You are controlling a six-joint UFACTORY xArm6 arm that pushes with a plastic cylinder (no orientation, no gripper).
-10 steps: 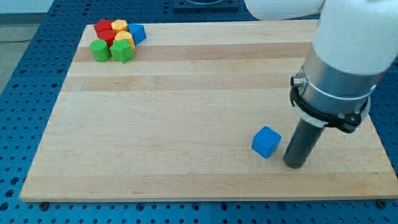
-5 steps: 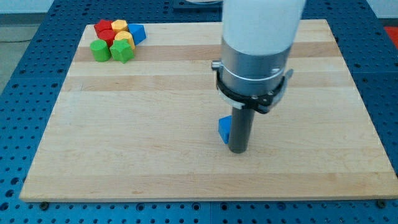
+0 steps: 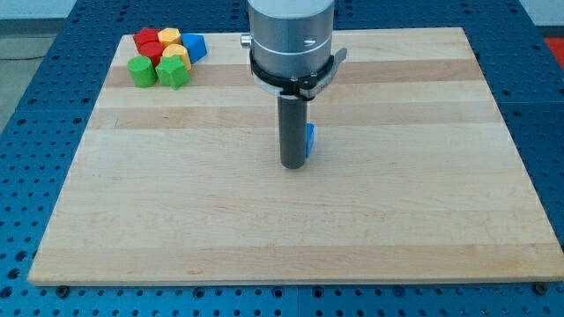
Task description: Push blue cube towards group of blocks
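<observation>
The blue cube [image 3: 310,139] sits near the middle of the wooden board [image 3: 176,220], mostly hidden behind my rod; only a thin blue edge shows on the rod's right side. My tip [image 3: 292,165] rests on the board, touching or just in front of the cube on its left. The group of blocks is at the view's top left: red blocks [image 3: 148,41], yellow blocks [image 3: 174,55], a green cylinder [image 3: 142,71], a green block [image 3: 174,74] and a blue triangular block [image 3: 195,47], all packed together.
The board lies on a blue perforated table [image 3: 35,106]. The arm's white and grey body [image 3: 291,35] hangs over the board's upper middle.
My tip has swept from the board's lower right up and left to the middle. The blue cube moved with it, up and left, and is now mostly hidden behind the rod.
</observation>
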